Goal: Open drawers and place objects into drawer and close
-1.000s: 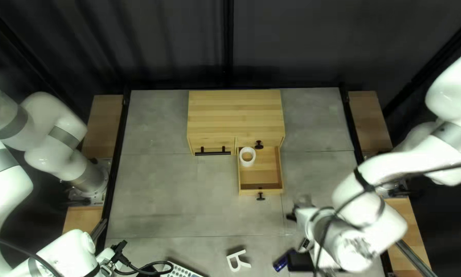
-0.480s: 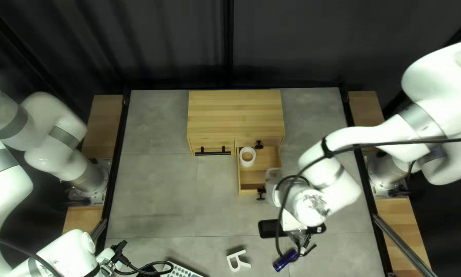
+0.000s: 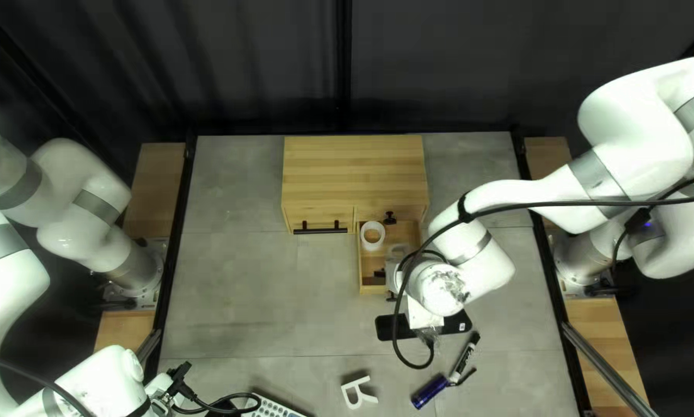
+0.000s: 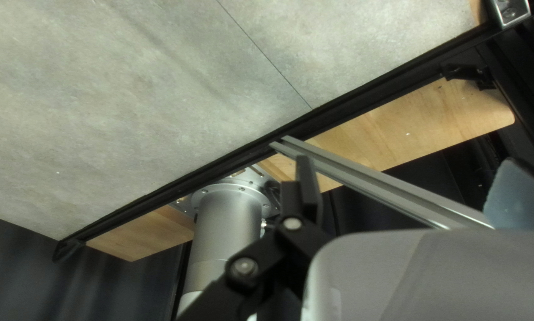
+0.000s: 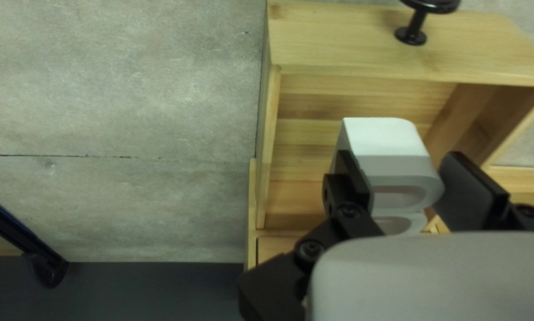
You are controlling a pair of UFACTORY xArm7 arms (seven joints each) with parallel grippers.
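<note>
Right wrist view: the right gripper (image 5: 399,163) holds a white block (image 5: 383,138) with rounded openings, pinched on both sides, over the open right-hand drawer (image 5: 338,41). A white ring (image 3: 372,246) sits in that drawer's far left corner. Placing the block appears to be the step in hand; next calls for lowering it beside the ring, then letting go. Near left, the left gripper (image 4: 406,169) stands wide, holding nothing.

Heads up, your right arm's covering the middle of that flat black bar (image 3: 385,328). Top left view's bottom edge chops your white slab with grey buttons (image 3: 269,405), and right wrist view crops the round black metal-looking knob (image 5: 420,22).
</note>
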